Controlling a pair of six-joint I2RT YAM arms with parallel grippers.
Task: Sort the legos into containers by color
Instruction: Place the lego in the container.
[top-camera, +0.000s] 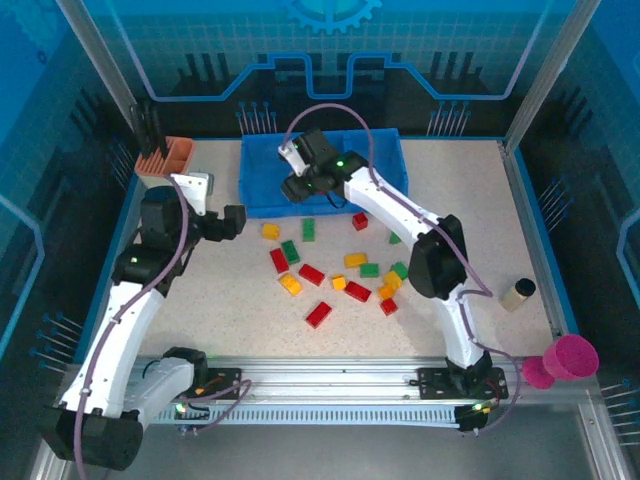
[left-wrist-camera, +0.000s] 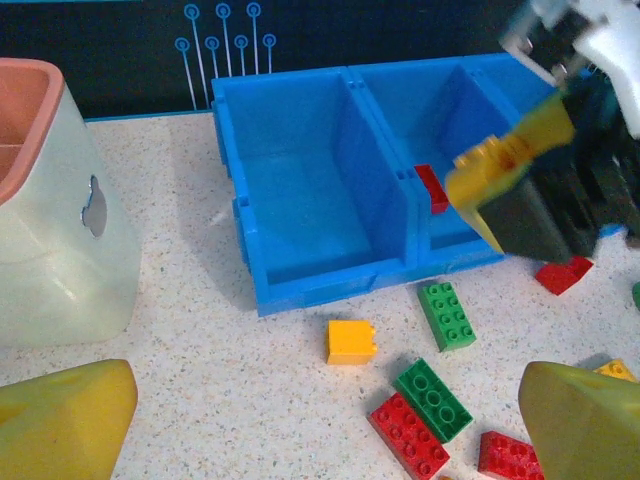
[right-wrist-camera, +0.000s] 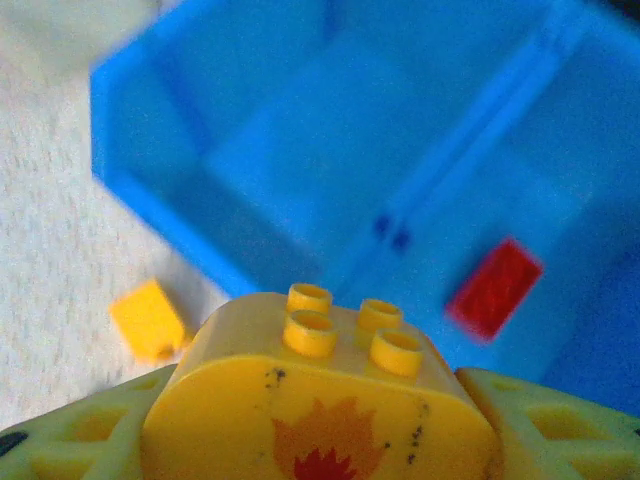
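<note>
One red brick (left-wrist-camera: 432, 188) lies in the blue tray (left-wrist-camera: 300, 292), perhaps with more hidden. The right gripper (right-wrist-camera: 315, 440) clamps a yellow brick (right-wrist-camera: 330, 345), the left gripper (left-wrist-camera: 320, 430) gapes, and most bricks (top-camera: 320, 314) remain outside.

Both arms were built of glossy white links joined by black cylindrical joints. A lavender-grey cable (top-camera: 166, 268) ran along the left arm (top-camera: 120, 315), and a matching one looped above the right arm (top-camera: 385, 205). A small green light glowed on each. The left hand (top-camera: 236, 221) had translucent yellow-green fingers (left-wrist-camera: 60, 420). The right hand (top-camera: 298, 187) had a black body and pale yellow fingers (right-wrist-camera: 75, 440) with triangular cut-outs.
</note>
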